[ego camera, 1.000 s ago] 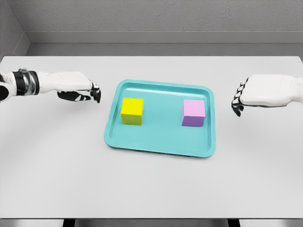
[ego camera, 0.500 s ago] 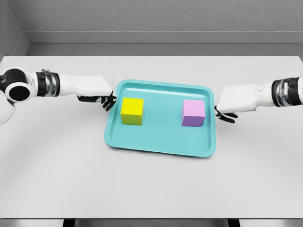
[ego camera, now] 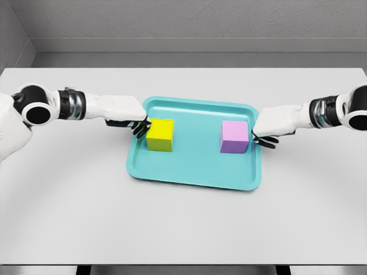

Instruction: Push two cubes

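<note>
A yellow cube (ego camera: pixel 160 134) is seen in the left half of a teal tray (ego camera: pixel 195 172), upright and flat on the tray floor. A pink cube (ego camera: pixel 234 137) is seen in the right half of the same tray, also upright. The two cubes are well apart, with bare tray floor between them. Both sit toward the far part of the tray.

The left hand (ego camera: pixel 125 114) is placed at the tray's left rim, just beside the yellow cube's left face. Its dark fingers (ego camera: pixel 140 127) are curled downward and appear to touch the cube's left side; nothing is gripped. The left arm is stretched in from the left edge, across the table.

The right hand (ego camera: pixel 273 124) is placed at the tray's right rim, near the pink cube's right face. Its fingers (ego camera: pixel 263 139) are curled under the palm, holding nothing. Contact with the pink cube cannot be told for certain; a narrow gap may remain.

The tray lies flat near the middle of a white table (ego camera: pixel 183 223). A grey wall (ego camera: pixel 189 23) is seen beyond the far edge.
</note>
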`<state>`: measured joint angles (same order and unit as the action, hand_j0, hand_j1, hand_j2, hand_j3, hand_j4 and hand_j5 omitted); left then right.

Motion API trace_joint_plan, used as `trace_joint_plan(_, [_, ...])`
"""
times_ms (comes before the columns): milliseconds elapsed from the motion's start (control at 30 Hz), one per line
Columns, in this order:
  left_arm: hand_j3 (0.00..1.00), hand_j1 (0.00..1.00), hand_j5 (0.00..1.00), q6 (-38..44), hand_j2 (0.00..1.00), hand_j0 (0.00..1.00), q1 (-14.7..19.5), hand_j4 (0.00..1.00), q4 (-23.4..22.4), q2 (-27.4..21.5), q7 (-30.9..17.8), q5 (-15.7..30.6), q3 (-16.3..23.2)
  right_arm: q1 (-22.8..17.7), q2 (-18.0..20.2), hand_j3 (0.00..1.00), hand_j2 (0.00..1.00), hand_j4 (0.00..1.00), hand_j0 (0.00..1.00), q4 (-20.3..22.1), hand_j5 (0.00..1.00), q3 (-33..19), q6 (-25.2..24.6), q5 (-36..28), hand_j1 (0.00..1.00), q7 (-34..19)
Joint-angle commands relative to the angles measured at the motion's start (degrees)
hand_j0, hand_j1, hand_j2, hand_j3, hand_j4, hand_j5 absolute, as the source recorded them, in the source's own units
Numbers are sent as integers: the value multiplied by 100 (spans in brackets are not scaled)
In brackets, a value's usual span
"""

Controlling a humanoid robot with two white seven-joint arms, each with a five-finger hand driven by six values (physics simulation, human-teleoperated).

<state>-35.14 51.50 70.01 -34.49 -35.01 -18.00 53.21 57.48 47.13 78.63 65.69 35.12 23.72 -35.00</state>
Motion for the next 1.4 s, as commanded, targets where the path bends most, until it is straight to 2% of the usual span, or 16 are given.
trace_joint_plan(0, [19,19,19,14,19,19,0,19,-67,48,1,7,-4,0,-72,0,0,0,0,-111,0,75,-12,-17,0,0])
trace_joint_plan(67, [19,19,19,14,19,19,53,19,-58,4,1,16,-21,0,-169,0,0,0,0,-269,0,93,-12,-8,0,0])
trace_joint_plan(167, [19,19,19,14,19,19,97,19,-93,-75,1,7,-65,0,-204,0,0,0,0,-269,0,111,-12,36,0,0])
trace_joint_plan(233, [19,19,19,14,19,19,114,19,-383,-40,1,7,-39,0,-257,0,0,0,0,-269,0,120,-12,98,0,0])
trace_joint_plan(333, [19,19,19,14,19,19,114,19,-532,153,1,-36,-13,9,-336,0,0,0,0,-269,0,146,-12,106,0,0])
trace_joint_plan(467, [19,19,19,14,19,19,105,19,-779,347,1,-335,-13,44,-512,0,0,0,0,-260,0,155,-12,98,0,0])
trace_joint_plan(667, [19,19,19,14,19,19,114,19,-823,303,1,-450,-13,88,-661,0,0,0,0,-269,0,146,-12,98,0,0])
trace_joint_plan(733, [19,19,19,14,19,19,114,19,-814,320,1,-450,-13,123,-652,0,0,0,0,-401,0,128,-12,98,0,0])
trace_joint_plan(800, [19,19,19,14,19,19,114,19,-823,347,1,-617,-13,132,-644,0,0,0,0,-594,0,111,-12,98,0,0])
trace_joint_plan(933, [19,19,19,14,19,19,114,19,-823,382,1,-845,-4,132,-670,0,0,0,0,-603,0,93,-12,98,0,0])
trace_joint_plan(1067, [19,19,19,14,19,19,114,19,-823,557,1,-1126,-4,176,-854,0,0,0,0,-603,0,93,-12,98,0,0])
trace_joint_plan(1367, [19,19,19,14,19,19,123,19,-805,768,1,-1109,-4,290,-1250,0,0,0,0,-603,0,84,-12,98,0,0])
